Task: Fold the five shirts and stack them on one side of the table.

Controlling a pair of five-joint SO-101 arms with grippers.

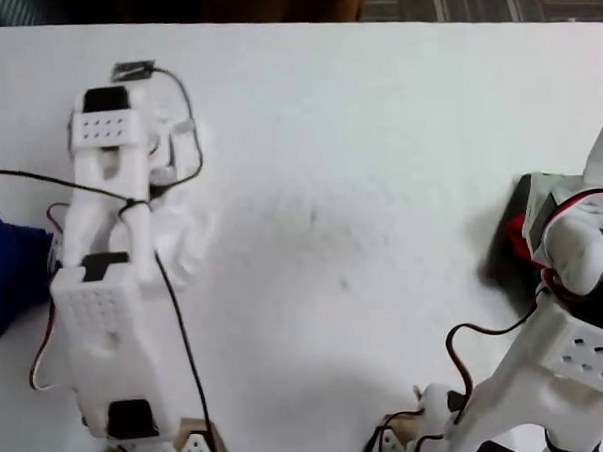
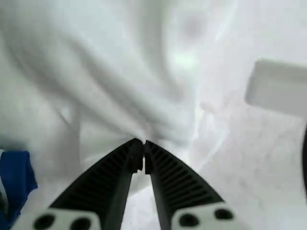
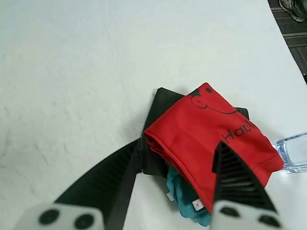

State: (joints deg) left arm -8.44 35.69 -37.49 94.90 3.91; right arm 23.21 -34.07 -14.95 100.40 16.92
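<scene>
A white shirt (image 2: pixel 120 72) lies rumpled on the white table, and its folds run together at the tips of my left gripper (image 2: pixel 139 143), which is shut on the cloth. From above, this shirt (image 1: pixel 182 231) shows as faint wrinkles beside the left arm (image 1: pixel 104 295). A blue shirt (image 1: pixel 8 274) lies at the table's left edge. At the right edge sits a stack of folded shirts: red (image 3: pixel 211 129) on top, teal (image 3: pixel 184 194) under it, black (image 3: pixel 160 105) at the bottom. My right gripper (image 3: pixel 182 146) hangs open above the stack's near side.
A clear plastic container (image 3: pixel 293 152) stands beside the stack near the table edge. The right arm (image 1: pixel 577 344) covers most of the stack (image 1: pixel 517 232) from above. Black cables (image 1: pixel 176 322) trail along the left arm. The table's middle (image 1: pixel 361 213) is bare white.
</scene>
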